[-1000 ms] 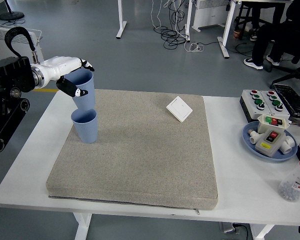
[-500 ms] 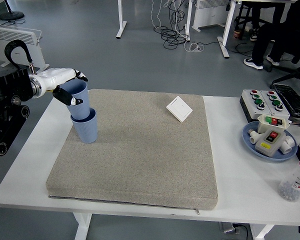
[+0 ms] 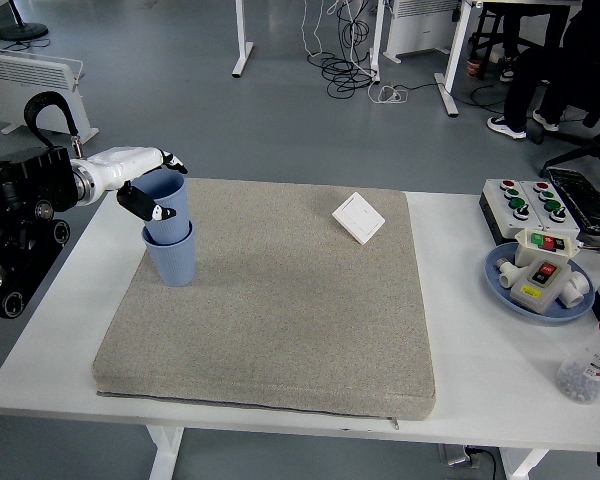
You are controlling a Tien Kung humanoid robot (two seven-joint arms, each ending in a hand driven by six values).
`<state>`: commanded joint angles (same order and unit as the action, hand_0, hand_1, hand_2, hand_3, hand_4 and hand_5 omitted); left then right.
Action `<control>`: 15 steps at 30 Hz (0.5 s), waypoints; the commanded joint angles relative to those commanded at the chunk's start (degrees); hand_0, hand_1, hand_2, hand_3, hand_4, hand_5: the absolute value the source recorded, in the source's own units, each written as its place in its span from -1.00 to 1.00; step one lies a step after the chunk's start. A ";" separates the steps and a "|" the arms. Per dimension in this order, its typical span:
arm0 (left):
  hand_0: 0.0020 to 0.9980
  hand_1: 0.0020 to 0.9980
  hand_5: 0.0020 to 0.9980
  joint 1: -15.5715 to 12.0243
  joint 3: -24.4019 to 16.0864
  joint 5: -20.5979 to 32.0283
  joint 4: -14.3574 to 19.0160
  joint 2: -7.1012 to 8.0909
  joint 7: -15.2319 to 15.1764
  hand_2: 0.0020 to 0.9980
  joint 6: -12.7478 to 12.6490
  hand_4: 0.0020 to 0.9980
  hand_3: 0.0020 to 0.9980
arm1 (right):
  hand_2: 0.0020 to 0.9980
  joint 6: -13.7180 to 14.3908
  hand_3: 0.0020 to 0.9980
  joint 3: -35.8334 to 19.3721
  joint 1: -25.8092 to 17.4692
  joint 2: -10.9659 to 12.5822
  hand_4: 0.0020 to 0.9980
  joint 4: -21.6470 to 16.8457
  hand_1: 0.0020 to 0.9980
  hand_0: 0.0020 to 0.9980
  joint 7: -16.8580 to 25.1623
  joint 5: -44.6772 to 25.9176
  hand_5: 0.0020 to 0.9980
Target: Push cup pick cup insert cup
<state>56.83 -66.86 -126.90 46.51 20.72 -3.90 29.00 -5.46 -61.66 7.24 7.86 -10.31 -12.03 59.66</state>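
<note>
Two blue cups stand nested at the left side of the grey mat (image 3: 270, 300). The lower cup (image 3: 172, 260) stands upright on the mat. The upper cup (image 3: 166, 205) sits partly inside it, leaning slightly. My left hand (image 3: 148, 185) comes in from the left, with white and black fingers wrapped around the upper cup's rim and side. My right arm is out of the picture.
A white switch plate (image 3: 359, 217) lies at the mat's far right. On the table's right side are a button box (image 3: 525, 205), a blue dish (image 3: 502, 283) with control parts and a clear bottle (image 3: 588, 365). A seated person's legs (image 3: 540, 80) show at the far right.
My left hand has lowered the upper cup from above the lower cup down into it, and the arm has shifted downward.
</note>
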 joint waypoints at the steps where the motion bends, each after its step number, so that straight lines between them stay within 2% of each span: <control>1: -0.01 -0.04 -1.00 -0.01 0.04 -0.03 -0.01 0.00 -0.01 -0.06 0.00 -0.03 -0.09 | 0.35 0.00 0.13 0.00 0.01 0.00 -0.74 0.00 0.36 0.55 0.00 0.00 -0.05; 2: -0.01 -0.04 -1.00 -0.07 0.21 0.02 0.04 0.02 -0.05 -0.06 0.13 -0.03 -0.09 | 0.35 0.00 0.13 -0.02 0.04 0.00 -0.74 0.00 0.36 0.55 0.00 0.01 -0.05; 3: -0.16 0.07 -0.92 -0.11 0.32 0.05 0.07 0.04 -0.07 0.08 0.22 0.31 0.06 | 0.35 0.00 0.13 -0.03 0.06 0.00 -0.74 0.00 0.36 0.55 0.01 0.02 -0.05; 8: -0.16 0.07 -0.92 -0.16 0.77 0.20 0.05 0.00 -0.11 0.08 0.62 0.31 0.06 | 0.35 -0.01 0.13 -0.06 0.16 0.00 -0.74 0.00 0.36 0.55 0.01 0.11 -0.05; 9: 0.38 0.54 -0.29 -0.16 0.89 0.25 -0.02 -0.03 -0.13 0.67 0.61 0.85 0.53 | 0.35 -0.02 0.13 -0.06 0.18 -0.01 -0.74 0.00 0.36 0.55 0.00 0.11 -0.06; 14: 0.38 0.54 -0.29 -0.15 1.11 0.29 -0.40 -0.15 -0.38 0.67 0.00 0.85 0.53 | 0.35 -0.05 0.13 -0.02 0.24 0.00 -0.74 0.00 0.36 0.55 0.00 0.09 -0.06; 15: 0.70 0.81 -0.01 -0.15 1.12 0.28 -0.41 -0.16 -0.39 1.00 -0.03 1.00 0.85 | 0.35 -0.05 0.13 -0.02 0.24 0.01 -0.74 0.00 0.36 0.55 0.00 0.10 -0.06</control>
<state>56.68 -65.74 -126.62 46.09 20.57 -4.29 28.97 -5.51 -61.67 7.49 7.87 -10.31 -12.03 59.75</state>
